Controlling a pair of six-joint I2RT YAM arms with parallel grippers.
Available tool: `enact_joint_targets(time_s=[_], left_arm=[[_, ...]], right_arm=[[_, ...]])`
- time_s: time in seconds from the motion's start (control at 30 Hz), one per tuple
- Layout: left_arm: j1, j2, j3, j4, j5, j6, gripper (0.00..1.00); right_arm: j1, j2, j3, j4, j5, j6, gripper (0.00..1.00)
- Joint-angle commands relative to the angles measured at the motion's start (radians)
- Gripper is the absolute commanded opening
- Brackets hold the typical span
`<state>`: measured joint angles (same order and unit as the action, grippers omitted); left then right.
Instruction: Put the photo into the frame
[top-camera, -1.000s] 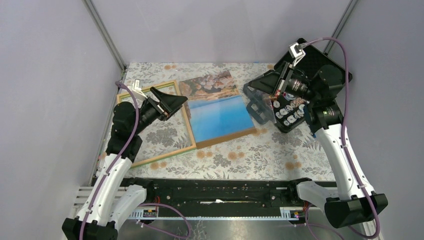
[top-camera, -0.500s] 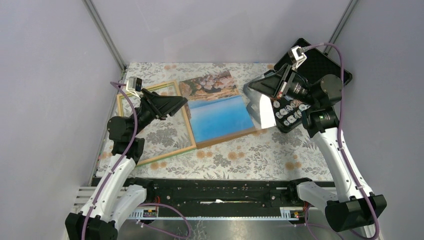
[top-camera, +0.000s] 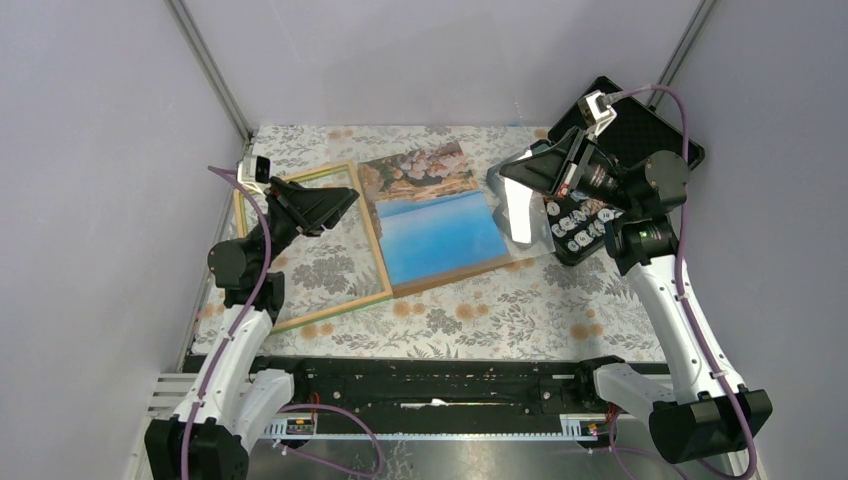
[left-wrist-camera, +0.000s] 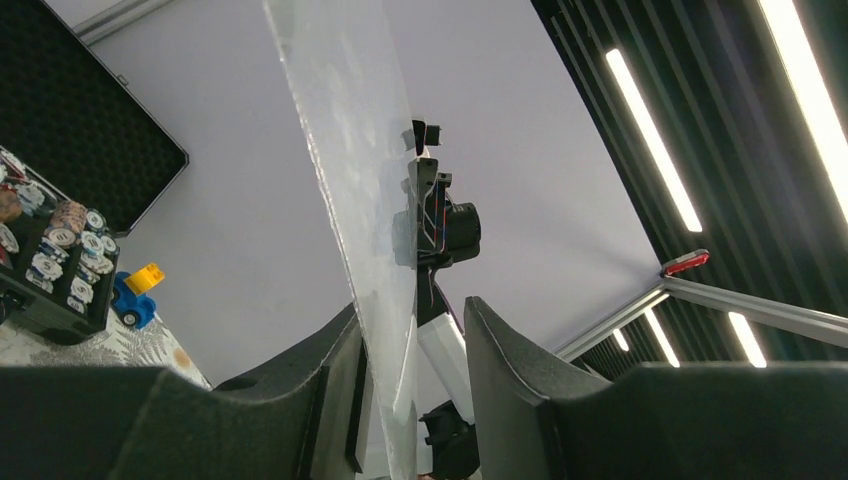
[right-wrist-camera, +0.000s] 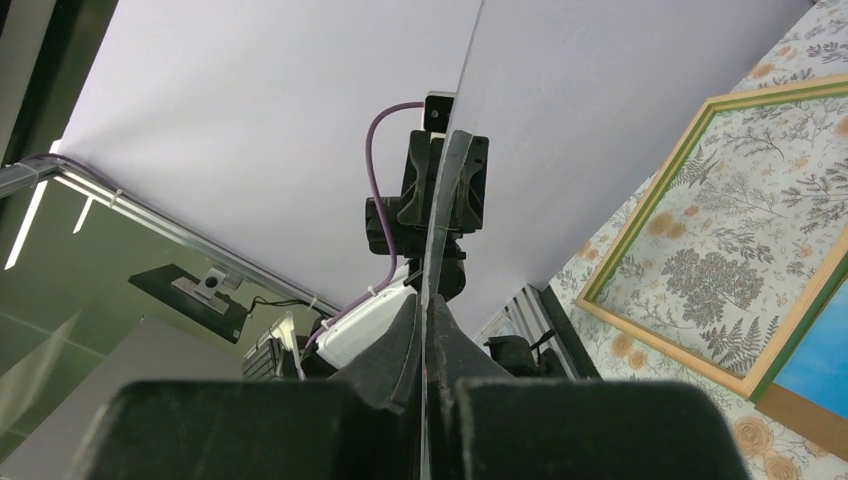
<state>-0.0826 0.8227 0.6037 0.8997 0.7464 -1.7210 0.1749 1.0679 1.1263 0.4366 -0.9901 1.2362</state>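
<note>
A clear pane (top-camera: 520, 215) hangs in the air between my two grippers, above the table. My right gripper (top-camera: 505, 172) is shut on its right edge, and the right wrist view shows the pane edge-on (right-wrist-camera: 440, 200) between the closed fingers (right-wrist-camera: 425, 300). My left gripper (top-camera: 350, 200) is open around the pane's left end. In the left wrist view the pane (left-wrist-camera: 360, 180) lies against the left finger, with a gap to the right finger (left-wrist-camera: 500, 350). The frame (top-camera: 375, 250) lies flat at the left without its pane. The photo (top-camera: 440, 225) lies face up beside it on a brown backing panel (top-camera: 455, 275).
A black hinged case of chips (top-camera: 600, 215) stands open at the back right under the right arm, its lid (top-camera: 650, 130) raised. A small blue and yellow toy (left-wrist-camera: 135, 295) sits beside it. The walls of the enclosure stand close on the left, right and back.
The left wrist has risen and drawn back to the left, its fingers now pointing up. The right gripper has barely moved, and the pane now shows a bright glare below it.
</note>
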Motion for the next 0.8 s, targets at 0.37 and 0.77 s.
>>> enact_joint_targets(time_s=[0.37, 0.77], left_arm=[[0.007, 0.042, 0.108, -0.081, 0.087, 0.089, 0.23], [0.01, 0.041, 0.209, -0.342, 0.112, 0.303, 0.0]], right_arm=[[-0.008, -0.026, -0.004, 0.032, -0.046, -0.062, 0.0], [-0.008, -0.048, 0.014, -0.207, 0.012, -0.258, 0.48]])
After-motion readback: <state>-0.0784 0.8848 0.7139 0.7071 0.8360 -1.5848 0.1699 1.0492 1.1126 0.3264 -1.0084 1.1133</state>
